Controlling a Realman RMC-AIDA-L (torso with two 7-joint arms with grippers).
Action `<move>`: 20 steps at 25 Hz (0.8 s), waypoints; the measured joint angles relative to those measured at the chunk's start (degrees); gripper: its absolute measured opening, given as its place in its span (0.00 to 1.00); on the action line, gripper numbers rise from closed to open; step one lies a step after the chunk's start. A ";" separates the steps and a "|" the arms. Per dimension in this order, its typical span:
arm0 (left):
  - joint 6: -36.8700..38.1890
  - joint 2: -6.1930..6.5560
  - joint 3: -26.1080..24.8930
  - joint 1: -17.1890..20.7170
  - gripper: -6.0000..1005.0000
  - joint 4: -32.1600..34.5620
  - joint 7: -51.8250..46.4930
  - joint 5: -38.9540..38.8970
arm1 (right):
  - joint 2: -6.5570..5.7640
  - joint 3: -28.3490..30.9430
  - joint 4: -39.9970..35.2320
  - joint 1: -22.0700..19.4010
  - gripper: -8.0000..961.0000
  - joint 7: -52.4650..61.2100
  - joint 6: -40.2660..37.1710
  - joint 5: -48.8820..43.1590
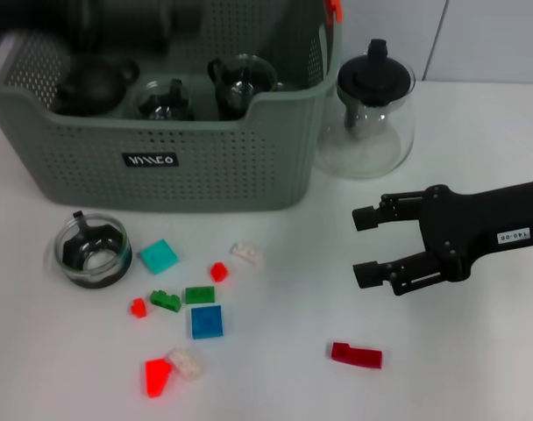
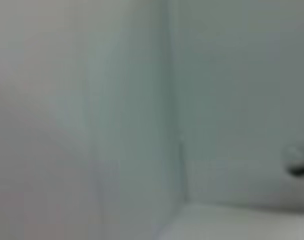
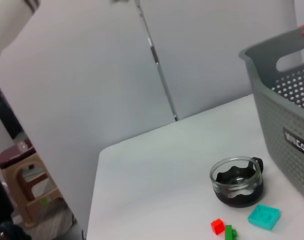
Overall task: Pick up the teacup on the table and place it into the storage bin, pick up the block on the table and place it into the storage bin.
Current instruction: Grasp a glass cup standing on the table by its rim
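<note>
there, right claw (image 1: 363, 249) wide above glossy table (image 1: 477, 368), round glass teacup (image 1: 93, 250) apart.

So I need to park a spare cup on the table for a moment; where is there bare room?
Bare table lies between the dark red block and the blue block, and beyond the right claw, toward the glass teapot. It is crowded by the teacup, where blocks cluster before the storage bin.

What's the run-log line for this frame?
right gripper: open, above table | glass teacup: on table | grey-green perforated storage bin: behind teacup | left arm: blurred, over storage bin
</note>
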 joint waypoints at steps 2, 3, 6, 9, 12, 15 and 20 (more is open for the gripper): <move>4.91 -0.03 -1.49 1.49 0.86 0.01 2.98 0.16 | 0.08 0.16 0.91 0.00 0.97 0.01 0.75 0.00; 6.53 0.00 -1.73 2.45 0.86 -0.02 4.29 0.47 | 0.10 0.18 1.39 0.00 0.97 0.02 1.19 0.00; 9.18 0.29 -1.70 5.53 0.86 0.05 7.85 3.19 | 0.20 0.20 2.59 0.07 0.97 0.03 2.06 0.00; 9.77 -0.36 -1.58 7.98 0.86 0.58 11.05 8.07 | 0.35 0.21 4.20 0.54 0.97 0.09 2.29 0.01; 9.74 -1.44 -0.95 9.68 0.86 0.87 14.10 14.21 | 0.70 0.21 5.77 1.25 0.97 0.21 2.38 0.01; 8.87 -2.45 -0.50 10.15 0.86 0.61 17.23 19.93 | 1.30 0.21 6.54 1.81 0.97 0.76 2.63 0.01; 3.87 -3.07 2.35 9.64 0.85 -1.21 20.53 28.98 | 2.25 0.22 6.63 2.13 0.97 1.53 3.30 0.02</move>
